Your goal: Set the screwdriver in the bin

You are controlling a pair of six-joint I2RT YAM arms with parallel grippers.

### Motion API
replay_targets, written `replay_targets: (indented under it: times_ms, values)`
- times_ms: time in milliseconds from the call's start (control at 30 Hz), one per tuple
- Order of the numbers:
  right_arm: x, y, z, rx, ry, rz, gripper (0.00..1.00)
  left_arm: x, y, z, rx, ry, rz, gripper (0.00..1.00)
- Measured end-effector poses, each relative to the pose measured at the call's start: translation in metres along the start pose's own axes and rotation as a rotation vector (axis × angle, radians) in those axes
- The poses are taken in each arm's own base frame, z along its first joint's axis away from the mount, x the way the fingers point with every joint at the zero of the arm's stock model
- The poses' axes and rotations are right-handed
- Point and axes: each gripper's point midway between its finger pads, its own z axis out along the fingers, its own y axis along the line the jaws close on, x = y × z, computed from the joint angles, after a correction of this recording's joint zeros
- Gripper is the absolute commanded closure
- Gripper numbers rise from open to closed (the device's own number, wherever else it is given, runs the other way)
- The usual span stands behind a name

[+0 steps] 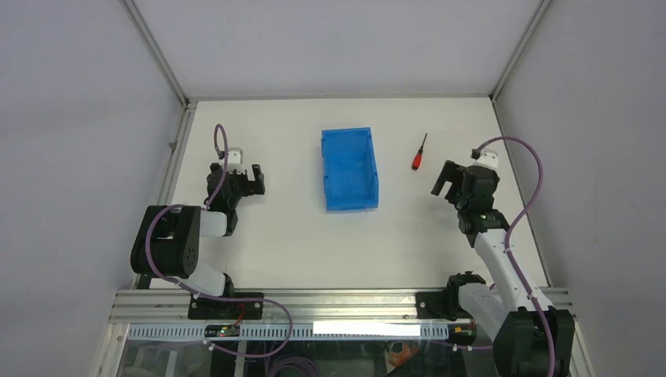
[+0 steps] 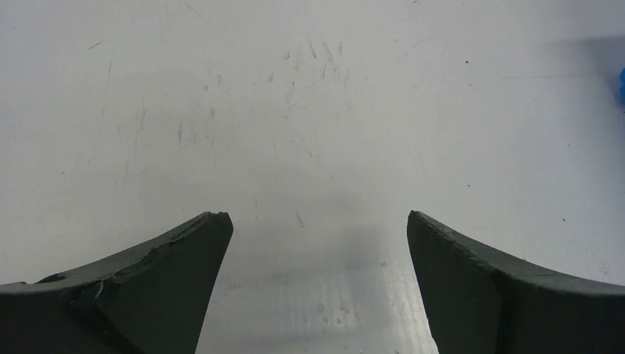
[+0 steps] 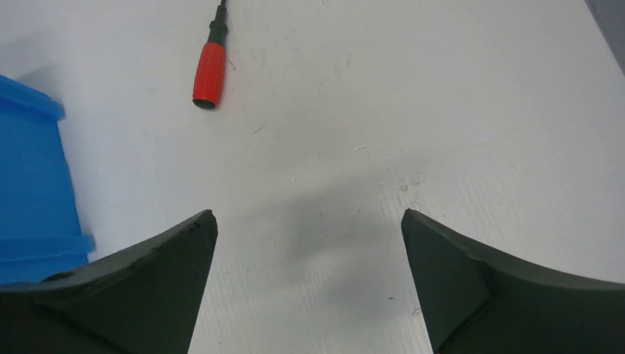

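Note:
The screwdriver, red handle and thin black shaft, lies on the white table right of the bin; it also shows in the right wrist view at the upper left. The blue bin stands at the table's middle, its edge in the right wrist view at the left. My right gripper is open and empty, just near and right of the screwdriver; the gap between its fingertips shows in its wrist view. My left gripper is open and empty, left of the bin, over bare table.
Grey enclosure walls with metal corner posts surround the table. An aluminium rail runs along the near edge by the arm bases. A sliver of the blue bin shows at the right edge of the left wrist view.

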Motion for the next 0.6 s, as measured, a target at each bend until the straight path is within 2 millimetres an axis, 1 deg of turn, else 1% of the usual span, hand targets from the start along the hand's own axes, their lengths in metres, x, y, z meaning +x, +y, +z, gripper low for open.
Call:
replay_targets:
  times_ms: [200,233,300,333,400,433,500,567,600]
  values:
    - [0.000,0.000,0.000,0.011,0.011,0.023,0.01,0.000,0.000,0.000,0.000,0.000,0.000,0.01]
    - [-0.003,0.000,0.000,0.016,0.014,0.035,0.01,0.000,0.000,0.000,0.000,0.000,0.000,0.01]
    - [-0.015,0.002,-0.001,0.031,0.009,0.071,0.01,0.000,0.000,0.000,0.000,0.000,0.000,0.01]
    - [-0.025,0.005,-0.001,0.031,-0.004,0.090,0.01,0.000,0.000,0.000,0.000,0.000,0.000,0.01]
    - [-0.055,0.016,-0.002,0.005,-0.046,0.111,0.01,0.000,0.000,0.000,0.000,0.000,0.000,0.01]
    - [-0.066,0.021,-0.003,-0.012,-0.060,0.113,0.01,0.000,0.000,0.000,0.000,0.000,0.000,0.01]
    - [-0.094,0.035,-0.003,-0.062,-0.094,0.112,0.01,0.000,0.000,0.000,0.000,0.000,0.000,0.01]
    - [-0.116,0.049,0.000,-0.104,-0.102,0.102,0.01,0.000,0.000,0.000,0.000,0.000,0.000,0.01]
    - [-0.124,0.056,0.005,-0.121,-0.087,0.091,0.01,0.000,0.000,0.000,0.000,0.000,0.000,0.01]
